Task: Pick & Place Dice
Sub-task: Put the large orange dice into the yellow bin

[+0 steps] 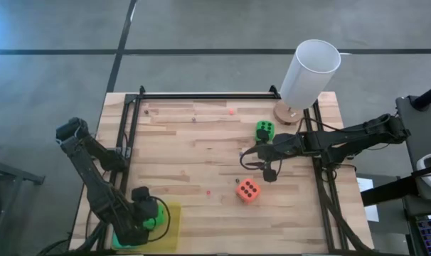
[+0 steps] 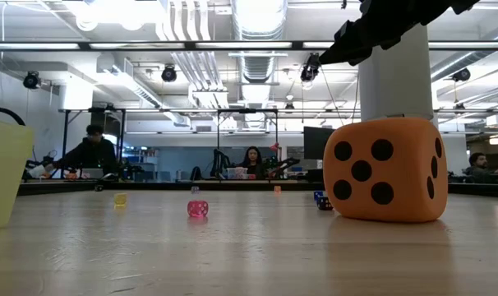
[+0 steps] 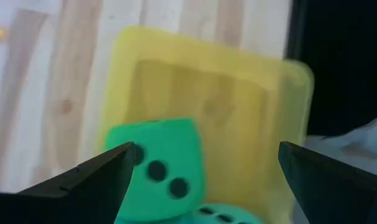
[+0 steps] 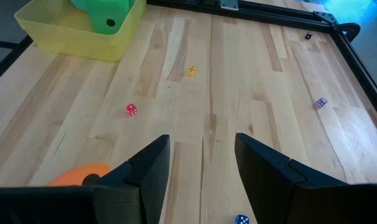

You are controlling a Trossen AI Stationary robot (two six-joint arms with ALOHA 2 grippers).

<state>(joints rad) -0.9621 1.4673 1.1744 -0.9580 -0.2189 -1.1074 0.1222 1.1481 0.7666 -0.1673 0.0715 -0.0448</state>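
Left pincer (image 1: 153, 219) spread over yellow tray (image 1: 174, 226), green die (image 3: 160, 169) just below. Right pincer (image 1: 267, 169) spread beside orange die (image 1: 247, 190): centre over it before descending.

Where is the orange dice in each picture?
High view: the orange dice lies on the table's near right part, just below the right gripper.
Low view: big, at the right.
Left wrist view: not in it.
Right wrist view: only an orange edge shows at the bottom left.
Shared landmark: the yellow tray, also in the low and both wrist views.
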